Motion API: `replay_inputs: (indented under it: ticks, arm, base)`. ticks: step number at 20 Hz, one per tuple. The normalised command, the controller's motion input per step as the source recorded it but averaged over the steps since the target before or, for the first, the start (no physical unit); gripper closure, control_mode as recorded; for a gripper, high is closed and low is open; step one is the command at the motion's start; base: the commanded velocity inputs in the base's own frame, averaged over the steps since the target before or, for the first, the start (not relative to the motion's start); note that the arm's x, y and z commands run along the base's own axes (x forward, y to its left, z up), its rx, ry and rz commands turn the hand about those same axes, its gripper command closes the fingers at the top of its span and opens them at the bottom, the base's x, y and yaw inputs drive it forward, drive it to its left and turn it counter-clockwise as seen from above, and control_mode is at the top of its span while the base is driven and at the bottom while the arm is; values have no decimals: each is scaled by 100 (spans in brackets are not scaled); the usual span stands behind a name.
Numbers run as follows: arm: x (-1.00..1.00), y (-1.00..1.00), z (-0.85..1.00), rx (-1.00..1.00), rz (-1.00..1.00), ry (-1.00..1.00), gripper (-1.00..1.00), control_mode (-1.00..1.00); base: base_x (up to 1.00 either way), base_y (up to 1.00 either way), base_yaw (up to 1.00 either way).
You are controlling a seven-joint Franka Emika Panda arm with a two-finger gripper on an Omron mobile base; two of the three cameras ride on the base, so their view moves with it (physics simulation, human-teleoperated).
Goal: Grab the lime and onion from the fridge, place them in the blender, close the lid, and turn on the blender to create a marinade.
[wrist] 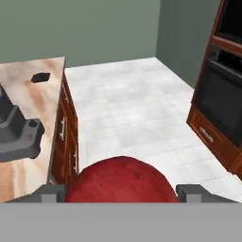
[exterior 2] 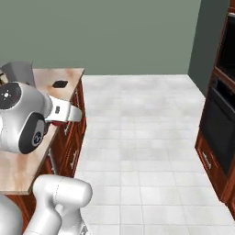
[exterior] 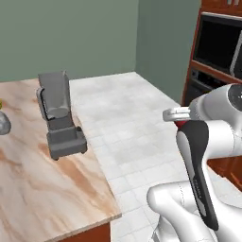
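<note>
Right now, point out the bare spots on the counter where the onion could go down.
The counter is bare from the blender to its near edge. In the hand view, the strip between the blender base and the lid is free too. The far left corner by the grey vase is crowded.

I saw a marble-topped counter [exterior: 56, 189] on wooden cabinets carrying the dark grey blender [exterior: 60, 118], the black lid [exterior 2: 59, 84] lying apart near one corner, and a grey vase [exterior: 4, 125] beside an edge.
</note>
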Motion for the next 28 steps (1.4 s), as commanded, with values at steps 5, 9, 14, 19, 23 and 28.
replay_inputs:
  ticks: [5,9,14,19,23,28]
  arm:
    - [0,0,0,0,0,0,100,100]
    - [0,0,0,0,0,0,100,100]
    - [0,0,0,0,0,0,100,100]
    - [0,0,0,0,0,0,100,100]
    - [0,0,0,0,0,0,100,100]
    - [0,0,0,0,0,0,100,100]
  base:
    - [96,-47,50]
    - [80,-66,48]
    - [85,-45,53]
    - [86,-37,55]
    - [78,-42,54]
    - [60,-48,52]
